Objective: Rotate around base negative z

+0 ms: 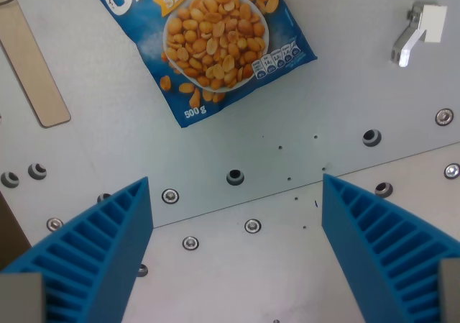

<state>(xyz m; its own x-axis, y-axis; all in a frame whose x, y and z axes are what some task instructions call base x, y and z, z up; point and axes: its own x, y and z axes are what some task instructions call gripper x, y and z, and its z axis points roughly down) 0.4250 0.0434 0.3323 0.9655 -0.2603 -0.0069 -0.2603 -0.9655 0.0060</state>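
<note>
Left to right: beige strip (32, 64) on desk (108, 143), peanut bag (208, 39) flat at top centre, tool (237, 229) spread wide and empty (nothing to drop), white clip (417, 32) right; risk: fingertips clipping bag during yaw if low.

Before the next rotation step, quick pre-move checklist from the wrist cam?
1. Gripper open, nothing between its blue ribbed fingers: ok.
2. Blue peanut bag lying flat on the grey metal plate, apart from the fingers: ok.
3. Beige flat strip at the wrist view's left, apart from the gripper: ok.
4. White and metal bracket at the wrist view's upper right, apart from the gripper: ok.
5. Height of the fingers above the plate: cannot tell.
6. Space outside this view for the swing: cannot tell.
</note>
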